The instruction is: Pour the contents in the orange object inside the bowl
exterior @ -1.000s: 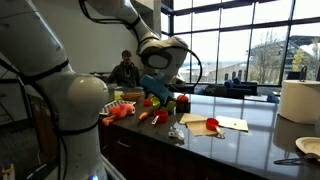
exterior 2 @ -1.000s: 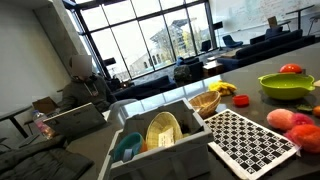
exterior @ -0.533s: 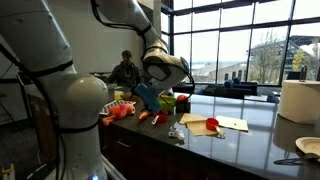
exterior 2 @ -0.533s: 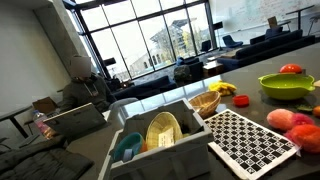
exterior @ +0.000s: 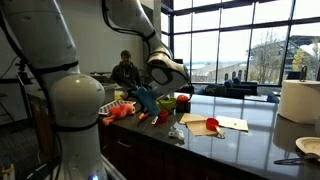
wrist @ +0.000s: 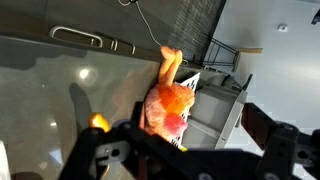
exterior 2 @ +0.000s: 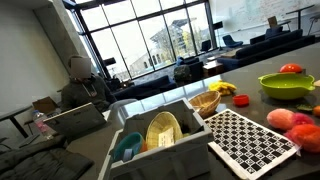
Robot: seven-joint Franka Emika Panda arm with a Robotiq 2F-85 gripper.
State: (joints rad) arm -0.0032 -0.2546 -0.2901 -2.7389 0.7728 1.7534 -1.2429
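Note:
The lime-green bowl stands at the far right of the counter, with a red round toy behind it. In the wrist view an orange fuzzy toy with a pink patch lies on the dark counter just beyond my gripper. The gripper is open with nothing between its black fingers. A small bright orange thing shows by the left finger. I cannot tell which orange thing holds contents. In an exterior view my gripper hangs low over the cluster of toy foods beside the orange toy.
A grey bin holds a pale woven basket, next to a black-and-white checkered mat. A wicker basket and bananas sit behind. A paper towel roll and white plate are at one end. A person sits beyond.
The arm has come down and a little to the left, bringing the gripper lower over the toy foods. The jaws stayed open.

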